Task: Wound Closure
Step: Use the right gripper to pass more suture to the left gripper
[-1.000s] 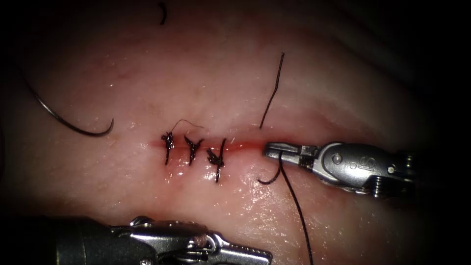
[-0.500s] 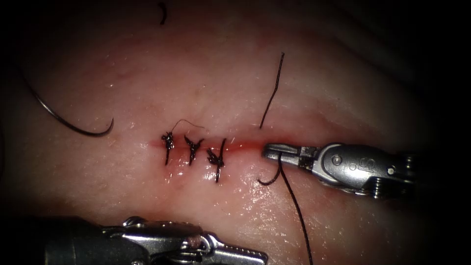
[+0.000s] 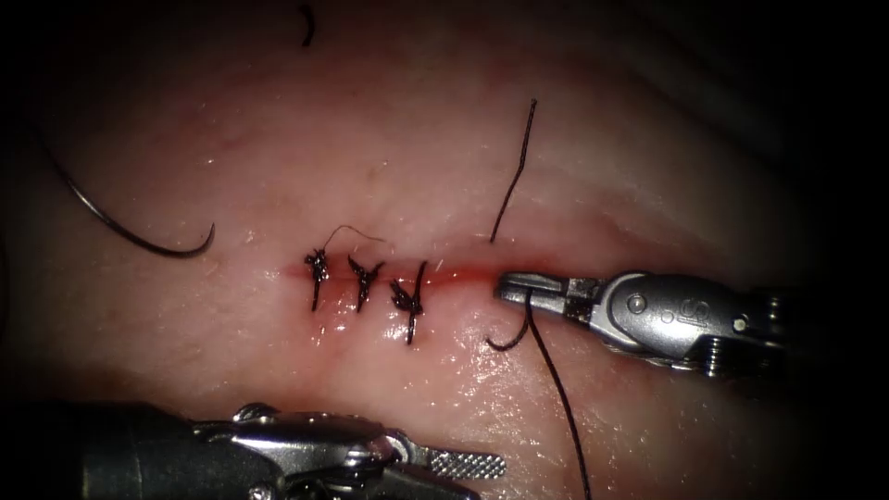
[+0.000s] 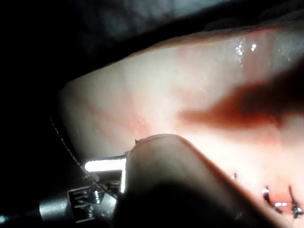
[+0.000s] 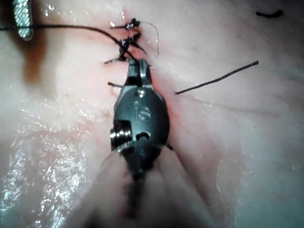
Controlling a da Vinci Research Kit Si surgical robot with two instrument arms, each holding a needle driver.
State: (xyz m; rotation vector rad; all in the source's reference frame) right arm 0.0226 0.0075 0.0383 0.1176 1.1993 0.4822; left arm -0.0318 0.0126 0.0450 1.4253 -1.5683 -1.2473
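Lying nearest, at 6 o'clock in the endoscope view, the left arm's hand (image 3: 489, 480) is parted, one toothed inner face turned up, and grasps nothing. It hovers over the wet tissue (image 3: 648, 185) on the near side of the cut (image 3: 463, 275) and is well apart from the thread. The right wrist view catches the same toothed face (image 5: 23, 19).

At 3 o'clock, the right arm's hand (image 3: 505, 285) comes in level along the cut. It is clenched on the thread (image 3: 560, 398), its tips lying on the line of the cut just right of the stitches (image 3: 366, 282). From the clenched jaws one part of the thread curls in a small hook toward 7 o'clock and meets the tissue just below the cut. The other part runs toward 5 o'clock and out of view. The right wrist view shows this hand (image 5: 140, 71) closed, its tips just beside the stitches (image 5: 127, 42).

Three dark knotted stitches cross the cut left of centre. Red fluid (image 3: 454, 274) lies in the open stretch between the last stitch and the right hand's tips.

Beyond the cut, a thread tail (image 3: 515, 171) rises out of the tissue toward 12 o'clock. At 9 o'clock the needle (image 3: 120, 231) lies free on the tissue, well left of the stitches, with neither hand on it. Farthest off, near 11 o'clock, lies a short cut end of thread (image 3: 306, 25).
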